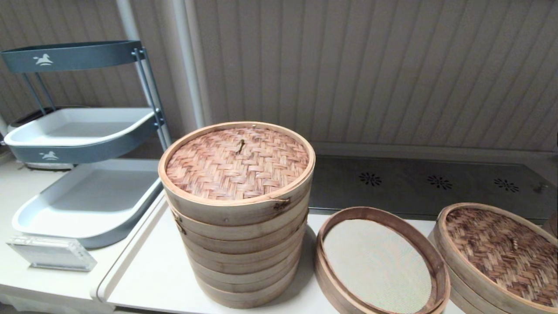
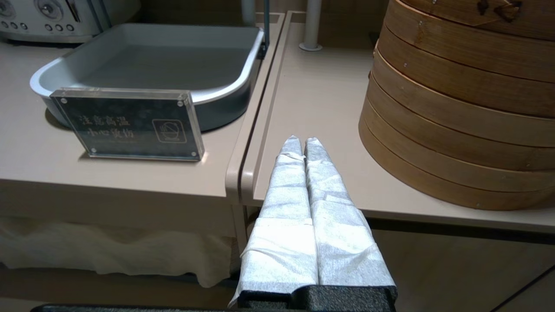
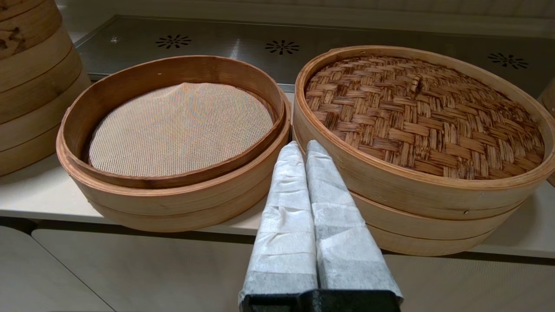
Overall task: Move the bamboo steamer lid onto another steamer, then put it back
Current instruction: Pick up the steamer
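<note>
- The right tool [image 3: 305, 145], its white-wrapped fingers pressed together and holding nothing, hangs in front of the worktop's [image 3: 43, 190] edge, aimed at the gap between the two low steamers.
- The left tool [image 2: 302, 141], likewise closed on nothing, hovers idle over the worktop's near edge beside the tall pale many-tiered bamboo stack [image 2: 459, 108].
- The round shallow bamboo lid with the dark-brown mottled herringbone top and pale rim [image 3: 425, 117] sits on its own low steamer at the right; the low round steamer with the dark reddish-brown rim and flat cream mesh liner [image 3: 177, 130] stands just beside it, uncovered.
- Judging by its thin woven build, the lid should be light, stiff and rough-surfaced. The centre loop [image 3: 417, 82] looks too tiny to pinch reliably; the upright pale rim looks the safer hold.
- Farther left, a clear acrylic sign [image 2: 130, 125] carries Chinese writing and a round pictogram, too faint to read with certainty.
- The grey shelf [image 1: 72, 54] behind bears small white horse logos.
</note>
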Controlling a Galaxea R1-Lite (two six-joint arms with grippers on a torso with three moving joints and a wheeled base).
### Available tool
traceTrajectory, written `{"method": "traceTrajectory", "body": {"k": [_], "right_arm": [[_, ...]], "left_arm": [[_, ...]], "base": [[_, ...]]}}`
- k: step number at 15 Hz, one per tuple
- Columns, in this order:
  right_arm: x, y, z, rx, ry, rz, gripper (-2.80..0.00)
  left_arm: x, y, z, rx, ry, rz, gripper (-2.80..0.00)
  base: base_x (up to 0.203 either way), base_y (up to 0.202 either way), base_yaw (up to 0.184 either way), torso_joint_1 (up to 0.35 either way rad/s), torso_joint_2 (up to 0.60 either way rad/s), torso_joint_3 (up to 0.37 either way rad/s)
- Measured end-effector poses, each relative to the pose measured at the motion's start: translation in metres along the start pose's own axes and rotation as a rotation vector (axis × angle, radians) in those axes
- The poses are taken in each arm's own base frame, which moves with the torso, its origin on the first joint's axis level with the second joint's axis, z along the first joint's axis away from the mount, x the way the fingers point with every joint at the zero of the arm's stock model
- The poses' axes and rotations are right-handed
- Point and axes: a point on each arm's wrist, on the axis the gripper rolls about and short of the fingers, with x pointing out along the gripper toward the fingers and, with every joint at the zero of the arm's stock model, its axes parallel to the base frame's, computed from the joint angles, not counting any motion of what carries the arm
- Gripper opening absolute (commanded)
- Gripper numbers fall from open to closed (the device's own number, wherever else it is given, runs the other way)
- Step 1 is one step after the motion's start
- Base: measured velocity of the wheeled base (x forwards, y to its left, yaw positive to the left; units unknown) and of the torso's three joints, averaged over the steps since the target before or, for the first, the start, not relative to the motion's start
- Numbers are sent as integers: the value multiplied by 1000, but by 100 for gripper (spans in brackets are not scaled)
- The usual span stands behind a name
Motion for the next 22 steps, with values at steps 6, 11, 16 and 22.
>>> {"method": "traceTrajectory", "body": {"k": [6,11,16,22], "right_arm": [[-6,1,6,-9,59,28,-280],[-26,1,49,-7,82,76,-280],[5,1,109,16,200,42,-280],[120,-16,164,153,492,-133,-280]], "left_arm": [[0,0,0,0,0,0,-280],[0,0,0,0,0,0,-280],[0,0,0,0,1,0,-280],[0,0,0,0,0,0,-280]], "base": [[0,0,0,0,0,0],[0,0,0,0,0,0],[0,0,0,0,0,0],[0,0,0,0,0,0]]}}
